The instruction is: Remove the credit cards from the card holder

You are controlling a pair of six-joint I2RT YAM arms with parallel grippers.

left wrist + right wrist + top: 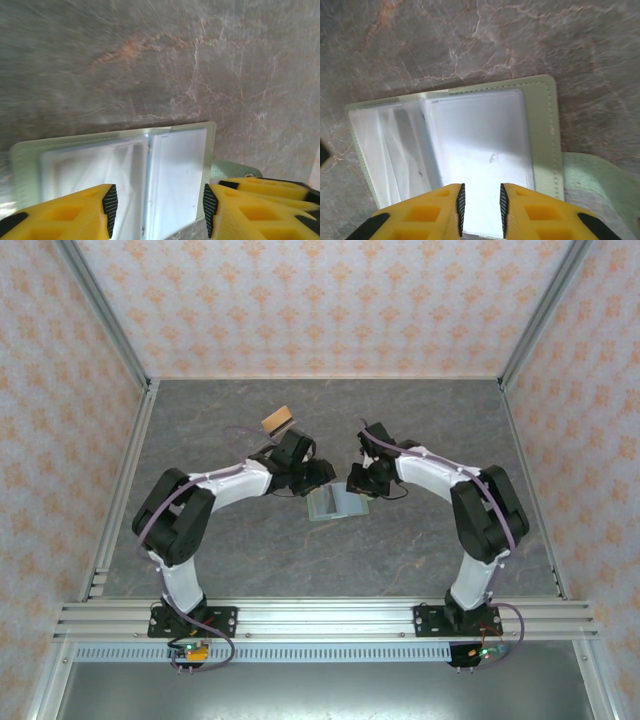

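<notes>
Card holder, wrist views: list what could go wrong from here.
1. The right gripper, jaws narrowly apart over a clear sleeve, may pinch plastic instead of a card and drag the whole card holder up.
2. The left gripper is open above the holder and not visibly pinning it, so it could slide on the smooth table.
3. The sleeves glare white. Whether any card sits inside cannot be told, so a grab may come up empty.

Probably robot lab booth: patterned wallpaper panels (pixel 320 310), aluminium frame rails (pixel 320 618), grey stone-look tabletop (pixel 300 560).
</notes>
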